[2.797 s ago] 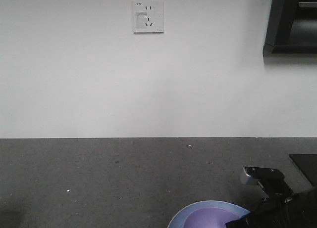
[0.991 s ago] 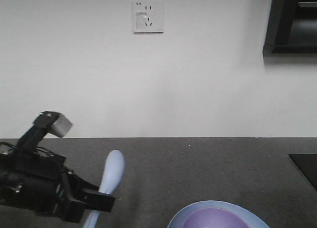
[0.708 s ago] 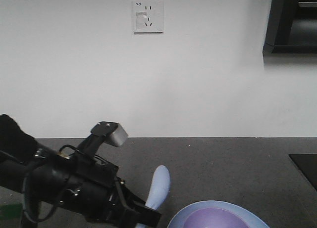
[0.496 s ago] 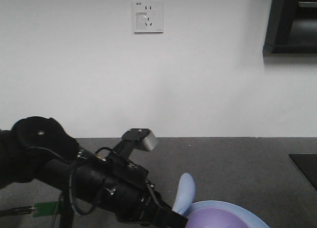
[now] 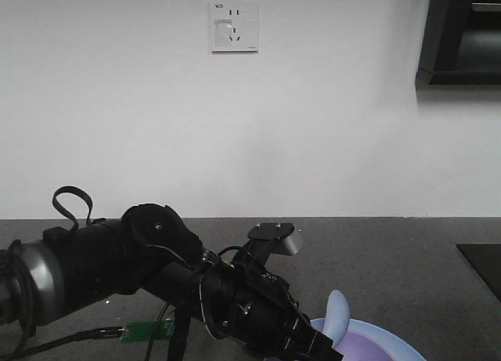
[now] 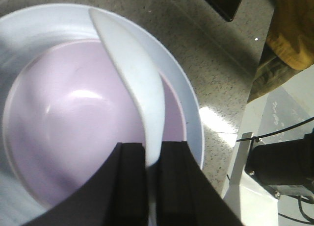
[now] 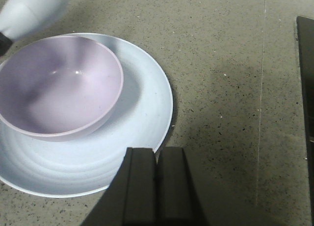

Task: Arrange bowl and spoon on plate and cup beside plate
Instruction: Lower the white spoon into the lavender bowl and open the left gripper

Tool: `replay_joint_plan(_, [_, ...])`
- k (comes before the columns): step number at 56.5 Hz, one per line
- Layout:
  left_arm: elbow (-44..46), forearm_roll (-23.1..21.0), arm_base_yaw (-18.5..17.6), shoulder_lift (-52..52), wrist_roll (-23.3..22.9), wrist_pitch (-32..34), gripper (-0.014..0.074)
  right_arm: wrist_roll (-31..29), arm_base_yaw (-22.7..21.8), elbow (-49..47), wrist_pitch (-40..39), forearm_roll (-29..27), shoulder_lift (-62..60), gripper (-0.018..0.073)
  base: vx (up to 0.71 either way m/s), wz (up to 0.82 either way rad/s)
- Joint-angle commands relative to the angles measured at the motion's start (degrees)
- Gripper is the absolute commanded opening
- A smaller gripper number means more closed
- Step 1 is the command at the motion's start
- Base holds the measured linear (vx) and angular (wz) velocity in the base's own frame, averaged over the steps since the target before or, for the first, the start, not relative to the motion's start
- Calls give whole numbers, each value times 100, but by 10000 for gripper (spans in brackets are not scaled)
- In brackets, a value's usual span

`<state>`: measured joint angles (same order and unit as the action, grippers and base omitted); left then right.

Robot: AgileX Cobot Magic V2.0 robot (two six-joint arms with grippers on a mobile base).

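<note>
The lavender bowl (image 7: pixel 59 84) sits inside the pale blue plate (image 7: pixel 142 113) on the grey counter. My left gripper (image 6: pixel 152 157) is shut on the handle of the white spoon (image 6: pixel 132 74), which hangs over the bowl (image 6: pixel 68 123) with its scoop pointing away across the plate's rim (image 6: pixel 189 108). In the front view the left arm reaches in low, and the spoon's scoop (image 5: pixel 337 312) rises just above the plate (image 5: pixel 391 341). My right gripper (image 7: pixel 157 160) is shut on nothing, hovering at the plate's near right edge. The cup is out of view.
A dark panel (image 7: pixel 305 88) lies in the counter to the right of the plate. A white wall with a socket (image 5: pixel 233 26) stands behind the counter. Robot base parts and cables (image 6: pixel 279 157) show at the right of the left wrist view.
My left arm has swept from the far left to the right with the spoon in it, bringing it over the bowl. The right arm left the front view earlier.
</note>
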<state>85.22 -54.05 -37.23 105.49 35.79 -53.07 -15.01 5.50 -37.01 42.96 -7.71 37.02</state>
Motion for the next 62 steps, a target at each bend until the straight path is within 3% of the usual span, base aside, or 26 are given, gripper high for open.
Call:
replay_joint_plan(1, [202, -335, -51, -236, -57, 30, 282, 9, -20, -146, -436, 14, -10, -11, 0, 0])
replay_joint_plan(16, [202, -338, -142, -230, -57, 31, 479, 9, -20, -146, -436, 14, -10, -11, 0, 0])
replay_joint_plan(42, [208, -214, -84, -401, -52, 52, 496, 9, -20, -146, -436, 20, -10, -11, 0, 0])
replay_joint_plan(51, [208, 514, 127, -854, -193, 114, 496, 9, -20, -146, -431, 20, -10, -11, 0, 0])
replay_joint_plan(56, [208, 1180, 330, -1191, -575, 112, 496, 9, -6, -146, -426, 25, -10, -11, 0, 0])
replay_joint_plan(62, [208, 2333, 608, -1706, -1150, 66, 496, 9, -7, -146, -413, 24, -10, -11, 0, 0])
